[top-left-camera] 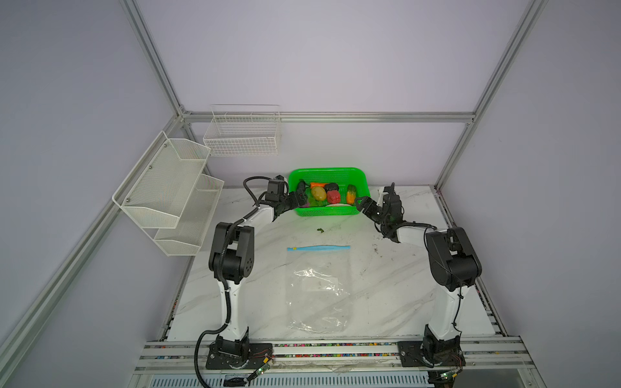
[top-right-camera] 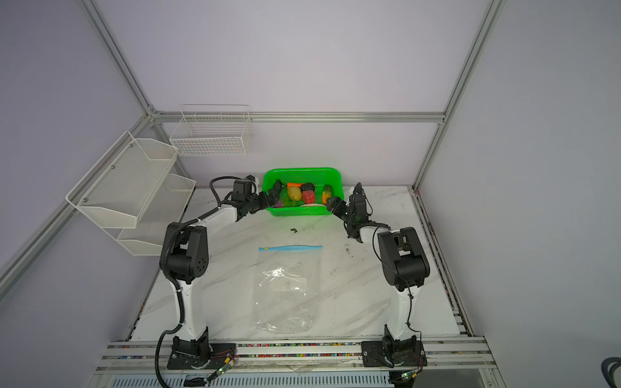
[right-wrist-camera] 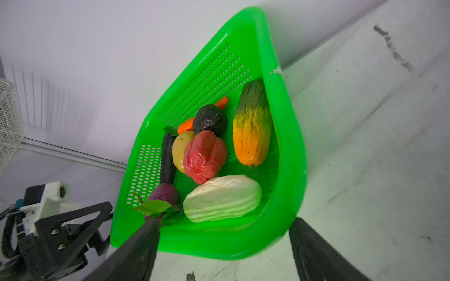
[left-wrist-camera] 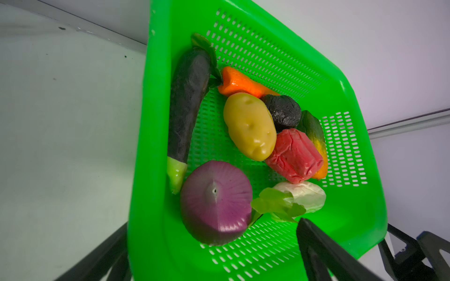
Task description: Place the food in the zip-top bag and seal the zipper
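Note:
The food lies in a bright green basket (top-left-camera: 329,211) at the back of the table: eggplant (left-wrist-camera: 187,102), purple onion (left-wrist-camera: 216,202), potato (left-wrist-camera: 250,126), red pepper (left-wrist-camera: 294,155), carrot (left-wrist-camera: 238,82) and a white piece (right-wrist-camera: 221,198). My left gripper (top-left-camera: 300,198) is open at the basket's left end, one finger inside and one outside the wall. At the right end my right gripper (top-left-camera: 361,203) is open astride the basket's corner rim. The zip-top bag (top-left-camera: 319,289) lies flat and apart from both, mid-table. Its blue zipper (top-left-camera: 319,248) runs along the far edge, slider (top-left-camera: 294,249) at the left.
White mesh shelves (top-left-camera: 168,188) hang on the left wall and a wire basket (top-left-camera: 242,134) hangs on the back wall. A small dark green scrap (top-left-camera: 320,230) lies between the green basket and the bag. Both arm bases stand at the table's front rail.

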